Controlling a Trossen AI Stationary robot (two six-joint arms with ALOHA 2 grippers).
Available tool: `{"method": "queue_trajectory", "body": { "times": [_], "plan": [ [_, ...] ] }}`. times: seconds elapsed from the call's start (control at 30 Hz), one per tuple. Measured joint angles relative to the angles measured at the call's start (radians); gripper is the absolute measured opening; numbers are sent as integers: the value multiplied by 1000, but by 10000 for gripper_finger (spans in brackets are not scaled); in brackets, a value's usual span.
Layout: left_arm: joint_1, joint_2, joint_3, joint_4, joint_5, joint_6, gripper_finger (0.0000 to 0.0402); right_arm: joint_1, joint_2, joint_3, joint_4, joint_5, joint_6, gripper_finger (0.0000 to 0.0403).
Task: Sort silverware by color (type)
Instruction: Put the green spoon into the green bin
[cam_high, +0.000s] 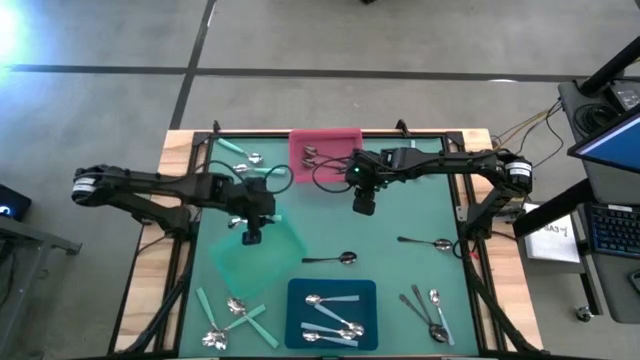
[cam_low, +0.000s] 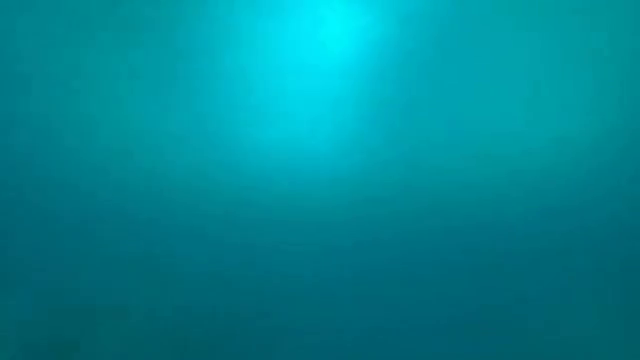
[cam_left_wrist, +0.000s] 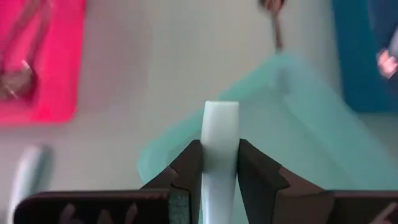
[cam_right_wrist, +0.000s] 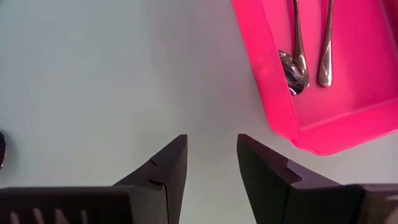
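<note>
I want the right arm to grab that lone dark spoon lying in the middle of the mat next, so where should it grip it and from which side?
Grip the dark spoon from straight above, at mid-handle. It lies flat and alone, handle toward the left arm's side, bowl toward the right, so the fingers should straddle the thin handle across its length. The right gripper is open and empty.

Lab: concrete floor, cabled computer desk, robot table.

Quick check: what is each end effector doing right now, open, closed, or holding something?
Left end effector: closed on a mint-green spoon handle, over the green tray.
Right end effector: open, empty, beside the pink tray.
</note>
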Motion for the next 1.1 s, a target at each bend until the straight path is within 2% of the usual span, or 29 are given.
{"method": "queue_trajectory", "body": {
  "times": [0.13,0.27,0.47,0.6,1.1],
  "plan": [
    [-8,3,85,-23,87,-85,62,0,0,-1,0,0,0,132],
    [-40,23,93,-40,174,-170,64,0,0,-5,0,0,-2,132],
    [-66,73,59,-76,179,-304,64,0,0,-15,3,0,-24,132],
    [-75,119,18,-63,218,-363,66,0,0,-23,5,0,-32,132],
    [-79,339,-35,-29,222,-343,68,0,0,-117,23,0,-53,132]
  ]
}}
